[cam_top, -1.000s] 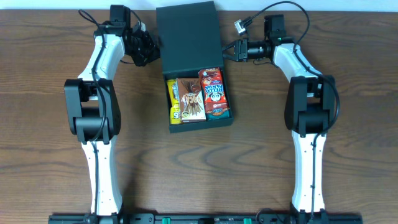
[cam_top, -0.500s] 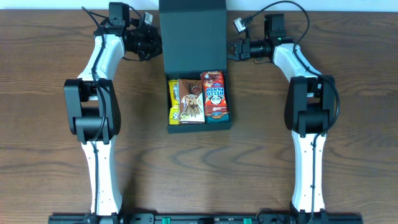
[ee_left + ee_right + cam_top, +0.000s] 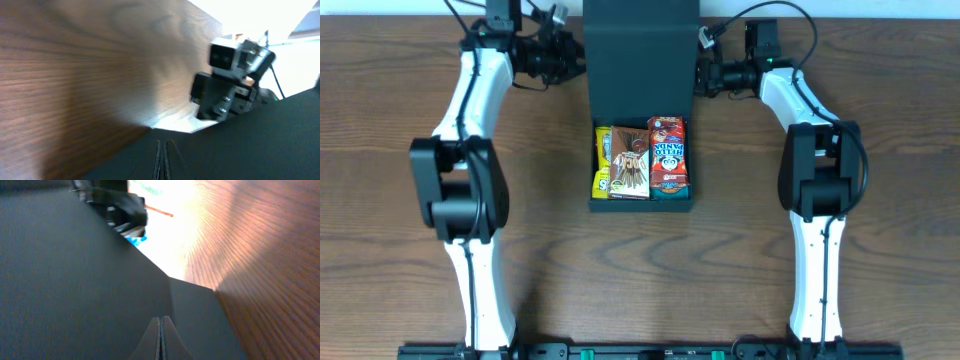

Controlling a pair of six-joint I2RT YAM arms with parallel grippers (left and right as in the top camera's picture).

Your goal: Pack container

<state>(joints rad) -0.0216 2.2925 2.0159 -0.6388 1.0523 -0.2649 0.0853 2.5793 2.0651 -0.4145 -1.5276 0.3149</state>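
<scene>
The dark teal-grey container [image 3: 642, 205] sits at table centre with its flap lid [image 3: 640, 60] raised over its far half. Its open near half holds a yellow pack [image 3: 603, 160], a brown pack [image 3: 630, 160] and a red Hello Panda pack [image 3: 667, 155]. My left gripper [image 3: 572, 62] is shut, fingertips [image 3: 164, 150] against the lid's left side [image 3: 260, 145]. My right gripper [image 3: 705, 75] is shut, fingertips [image 3: 160, 322] against the lid's right side [image 3: 75, 280]. Neither holds anything between its fingers.
Brown wooden table [image 3: 400, 200] all round the box. The right arm's wrist camera [image 3: 230, 80] shows beyond the lid in the left wrist view. The table's far edge lies just behind both grippers.
The lid has risen and straightened, and the box has shifted slightly right. The left gripper has moved toward the far edge, staying at the lid's side.
</scene>
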